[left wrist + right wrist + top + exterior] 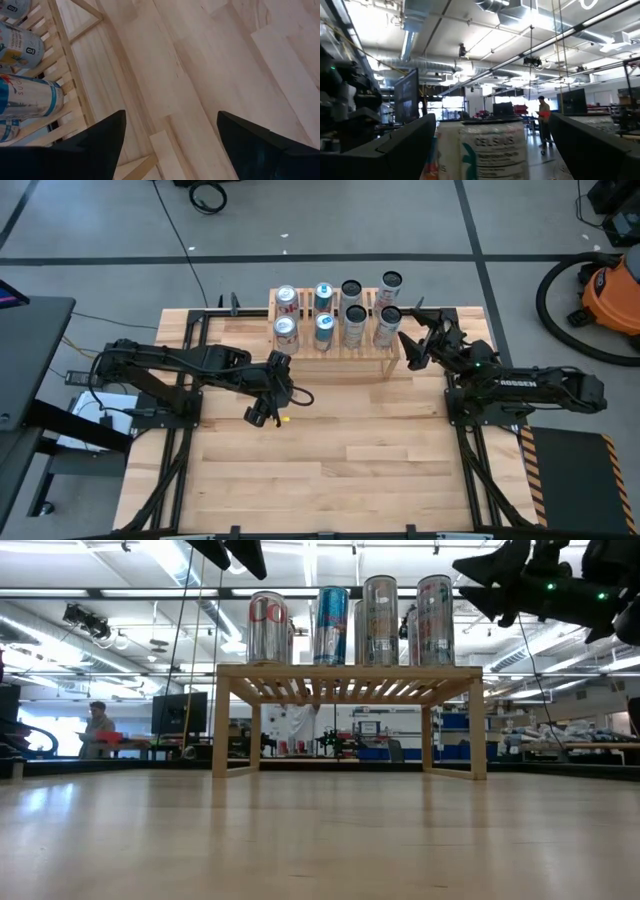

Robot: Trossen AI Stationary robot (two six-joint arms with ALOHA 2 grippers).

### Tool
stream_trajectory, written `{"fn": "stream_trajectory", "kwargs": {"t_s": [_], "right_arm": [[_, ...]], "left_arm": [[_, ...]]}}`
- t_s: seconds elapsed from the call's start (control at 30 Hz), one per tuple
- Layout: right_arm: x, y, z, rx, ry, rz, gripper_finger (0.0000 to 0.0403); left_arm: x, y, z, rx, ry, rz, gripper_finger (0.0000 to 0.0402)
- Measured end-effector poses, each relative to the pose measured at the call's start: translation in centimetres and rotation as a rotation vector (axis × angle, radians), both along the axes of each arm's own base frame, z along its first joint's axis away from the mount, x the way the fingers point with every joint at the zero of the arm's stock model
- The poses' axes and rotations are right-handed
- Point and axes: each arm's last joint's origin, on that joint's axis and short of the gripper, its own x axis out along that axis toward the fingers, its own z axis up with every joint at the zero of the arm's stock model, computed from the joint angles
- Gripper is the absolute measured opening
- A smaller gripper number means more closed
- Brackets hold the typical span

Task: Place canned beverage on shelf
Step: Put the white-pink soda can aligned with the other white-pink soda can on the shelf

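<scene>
Bare table under the left hand, spread wide, empty; right hand wide beside shelf cans.

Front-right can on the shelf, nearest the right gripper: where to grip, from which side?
Grip the front-right can mid-body, from its open right end of the shelf: it stands upright, with cans close to its left and behind. The open right gripper sits beside it.
</scene>
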Motion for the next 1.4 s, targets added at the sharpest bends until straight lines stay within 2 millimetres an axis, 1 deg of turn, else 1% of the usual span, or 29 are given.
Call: {"fn": "stream_trajectory", "kwargs": {"t_s": [0.17, 0.37, 0.53, 0.77, 0.87, 0.97, 1.1, 1.27, 1.4], "right_arm": [[0.0, 0.8, 0.3, -0.039, -0.009, 0.031, 0.0397], [-0.1, 1.7, 0.7, -0.073, -0.022, -0.009, 0.0397], [0.2, 2.0, 2.2, -0.090, -0.034, 0.019, 0.0397], [1.7, 1.6, 4.1, -0.064, 0.115, 0.011, 0.0397], [1.9, 1.7, 4.8, -0.060, 0.132, 0.015, 0.0397], [1.9, 1.9, 5.5, -0.108, 0.133, 0.008, 0.0397], [1.9, 2.5, 6.5, -0.165, 0.152, -0.038, 0.0397], [2.0, 2.9, 7.3, -0.085, 0.280, -0.177, 0.0397], [2.3, 3.6, 7.3, -0.057, 0.363, -0.176, 0.0397]], "left_arm": [[0.0, 0.0, 0.0, -0.013, -0.002, 0.020, 0.0314], [0.0, 0.1, 0.0, -0.010, -0.002, 0.017, 0.0314], [0.1, 0.7, 0.0, -0.008, -0.002, 0.037, 0.0314], [0.2, 2.2, 0.0, -0.013, -0.002, 0.097, 0.0314], [0.1, 2.8, -0.1, -0.013, 0.007, 0.121, 0.0314], [-0.1, 3.2, -0.2, -0.018, 0.034, 0.146, 0.0314], [-0.3, 3.5, -0.3, -0.018, 0.054, 0.160, 0.0314], [-0.4, 3.5, -0.4, -0.017, 0.064, 0.159, 0.0314], [-0.4, 3.5, -0.4, -0.016, 0.072, 0.159, 0.0314]]}}
